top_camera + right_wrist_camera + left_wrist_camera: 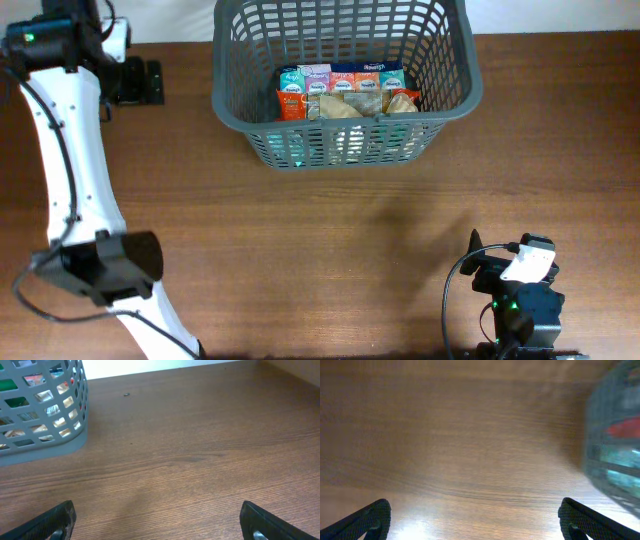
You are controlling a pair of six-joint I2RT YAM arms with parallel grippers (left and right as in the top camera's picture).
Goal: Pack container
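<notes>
The dark grey lattice container (447, 104) stands at the back middle of the table, holding several colourful packets (340, 92) along its near side. It shows blurred at the right edge of the left wrist view (615, 445) and at the top left of the right wrist view (45, 445). My left gripper (140, 82) is open and empty at the far left, well left of the container; its fingertips frame bare wood (475, 520). My right gripper (478, 262) is open and empty near the front right, over bare wood (157, 520).
The wooden table (330, 250) spans the view, with a white wall behind it. A tiny dark speck (126, 394) lies on the wood right of the container. My left arm's white links (75, 160) run down the left side.
</notes>
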